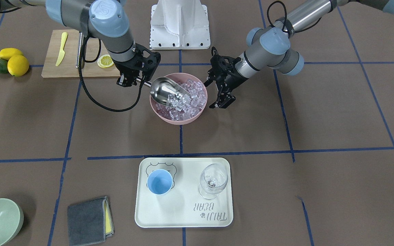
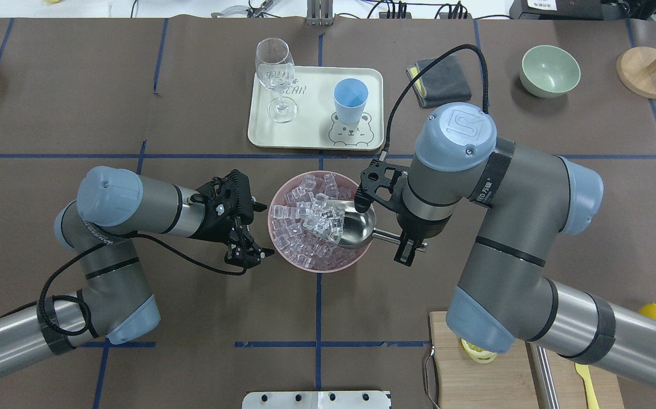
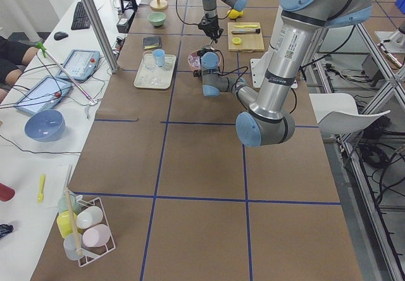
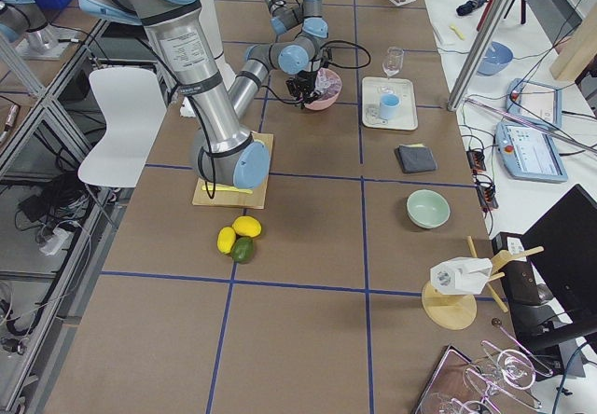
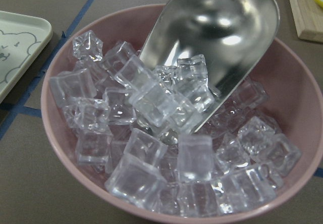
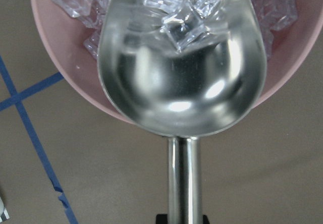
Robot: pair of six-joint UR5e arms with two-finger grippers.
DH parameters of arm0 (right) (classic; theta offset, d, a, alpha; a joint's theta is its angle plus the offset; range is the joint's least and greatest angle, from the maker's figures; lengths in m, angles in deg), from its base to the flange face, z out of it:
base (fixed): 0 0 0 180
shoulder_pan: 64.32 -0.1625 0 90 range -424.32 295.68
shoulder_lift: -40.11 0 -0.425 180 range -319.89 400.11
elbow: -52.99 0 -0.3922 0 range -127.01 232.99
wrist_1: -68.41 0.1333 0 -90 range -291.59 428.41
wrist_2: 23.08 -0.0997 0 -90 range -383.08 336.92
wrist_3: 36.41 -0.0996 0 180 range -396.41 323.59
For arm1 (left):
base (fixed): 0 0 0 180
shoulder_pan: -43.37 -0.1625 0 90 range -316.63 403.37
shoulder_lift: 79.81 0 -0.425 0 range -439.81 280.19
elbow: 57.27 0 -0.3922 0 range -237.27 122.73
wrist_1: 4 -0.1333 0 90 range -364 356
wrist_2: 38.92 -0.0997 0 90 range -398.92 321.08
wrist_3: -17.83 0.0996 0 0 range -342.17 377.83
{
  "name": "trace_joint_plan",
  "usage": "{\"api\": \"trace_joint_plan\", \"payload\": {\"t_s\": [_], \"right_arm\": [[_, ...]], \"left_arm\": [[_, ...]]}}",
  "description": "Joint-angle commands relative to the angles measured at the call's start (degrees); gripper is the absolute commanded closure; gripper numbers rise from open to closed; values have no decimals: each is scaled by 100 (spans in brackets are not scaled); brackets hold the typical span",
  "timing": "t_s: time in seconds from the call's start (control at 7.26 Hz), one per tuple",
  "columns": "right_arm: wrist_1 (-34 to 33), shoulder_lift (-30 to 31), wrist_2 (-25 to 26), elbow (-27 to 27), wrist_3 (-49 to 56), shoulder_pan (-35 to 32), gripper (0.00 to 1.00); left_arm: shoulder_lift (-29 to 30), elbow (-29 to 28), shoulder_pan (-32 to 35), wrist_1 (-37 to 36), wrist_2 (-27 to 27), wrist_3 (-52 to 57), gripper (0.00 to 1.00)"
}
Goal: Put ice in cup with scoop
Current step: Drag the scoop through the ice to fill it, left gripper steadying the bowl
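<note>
At frame centre the right gripper [image 1: 128, 82] pinches the shiny steel scoop [image 1: 164, 89], part-loaded with clear glassy ice cubes [image 1: 178, 100] over the pink bowl [image 1: 180, 121]. The left gripper [image 1: 221, 101] is spread and empty. The light-blue plastic cup [image 1: 159, 181], lower centre, holds no ice yet.

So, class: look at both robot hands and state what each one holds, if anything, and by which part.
The right hand holds the scoop by its thin rod handle. The left hand holds nothing.

Bright, even overhead light, soft shadows; glare spots on shiny stainless-steel scoop [image 6: 181, 82]; wrist close-ups slightly soft at edges.
</note>
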Motion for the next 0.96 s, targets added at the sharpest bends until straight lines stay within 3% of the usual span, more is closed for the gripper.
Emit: {"api": "trace_joint_plan", "payload": {"t_s": [0.0,0.14,0.83], "right_arm": [[601,236,8,67,-279,-1,100],[1032,438,8,67,-377,-1,100],[923,405,-36,349,-1236,-386,100]], "left_arm": [[7,0,5,-1,3,0,0],[7,0,14,-1,-6,0,0],[-2,0,58,-1,-6,0,0]]}}
